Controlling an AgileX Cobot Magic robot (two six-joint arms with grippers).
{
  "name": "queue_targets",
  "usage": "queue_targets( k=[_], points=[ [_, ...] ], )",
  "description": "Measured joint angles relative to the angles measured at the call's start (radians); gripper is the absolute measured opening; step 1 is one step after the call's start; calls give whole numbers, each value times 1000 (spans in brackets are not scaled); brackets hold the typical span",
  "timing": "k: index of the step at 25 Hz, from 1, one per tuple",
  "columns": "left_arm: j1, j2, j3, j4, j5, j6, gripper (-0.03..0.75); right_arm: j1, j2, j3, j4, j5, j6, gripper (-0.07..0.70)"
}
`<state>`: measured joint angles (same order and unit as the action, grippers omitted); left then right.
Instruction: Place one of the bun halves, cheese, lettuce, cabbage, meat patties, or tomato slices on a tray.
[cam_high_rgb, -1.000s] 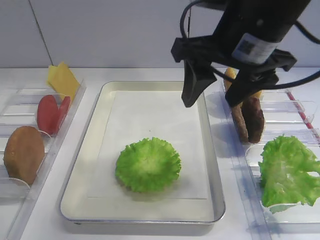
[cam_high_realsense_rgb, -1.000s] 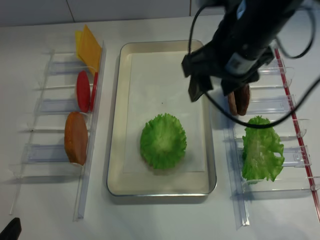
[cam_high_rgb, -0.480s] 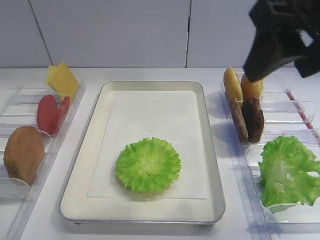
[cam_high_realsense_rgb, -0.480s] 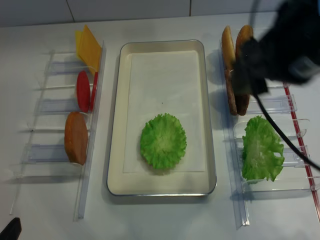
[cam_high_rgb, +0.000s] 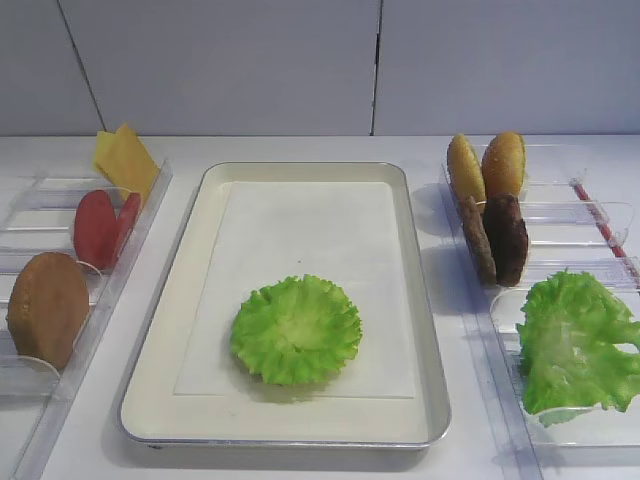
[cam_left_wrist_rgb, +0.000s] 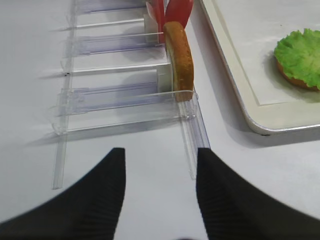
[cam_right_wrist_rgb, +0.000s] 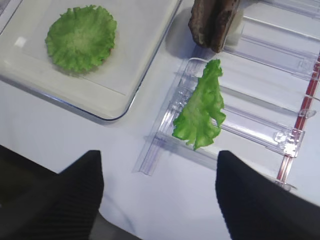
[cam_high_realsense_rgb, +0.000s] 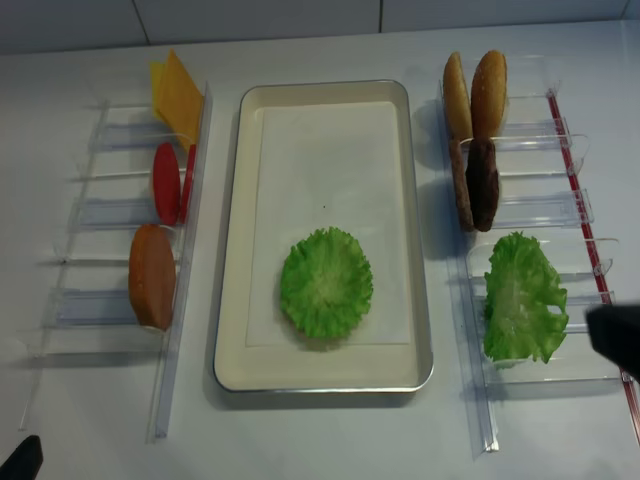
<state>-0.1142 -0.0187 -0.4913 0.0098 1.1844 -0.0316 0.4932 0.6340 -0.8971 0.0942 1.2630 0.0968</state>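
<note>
The lettuce (cam_high_rgb: 296, 329) lies on a bun half on the tray (cam_high_rgb: 170, 300). Patties (cam_high_rgb: 497, 238) and a big leaf (cam_high_rgb: 575, 343) stand in bins beside it. Both grippers (cam_right_wrist_rgb: 159, 195) (cam_left_wrist_rgb: 160, 185) hang wide apart, holding nothing.

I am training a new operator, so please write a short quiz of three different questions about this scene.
1. True or false: the lettuce lies inside the tray.
2. What stands directly behind the meat patties in the right rack? A) cheese B) bun halves C) tomato slices
3. Fill in: the right gripper has its jaws ____.

Key: 1 true; 2 B, the bun halves; 3 open.
</note>
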Motion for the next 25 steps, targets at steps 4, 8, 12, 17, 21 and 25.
queue_targets(
  k=[4, 8, 12, 17, 21, 25],
  points=[
    [0, 0, 0, 0, 0, 0, 305, -4, -165, 69, -36, 6, -13, 466],
    [0, 0, 0, 0, 0, 0, 305, -90, -282, 102, -48, 10, -47, 461],
    [0, 0, 0, 0, 0, 0, 305, -202, -403, 143, -48, 10, -112, 461],
    [0, 0, 0, 0, 0, 0, 305, -325, -564, 236, -47, -1, -133, 461],
    [0, 0, 0, 0, 0, 0, 305, -425, -646, 320, -18, -3, -145, 459],
    [0, 0, 0, 0, -1, 0, 305, -478, -651, 379, 24, -13, -156, 445]
  ],
)
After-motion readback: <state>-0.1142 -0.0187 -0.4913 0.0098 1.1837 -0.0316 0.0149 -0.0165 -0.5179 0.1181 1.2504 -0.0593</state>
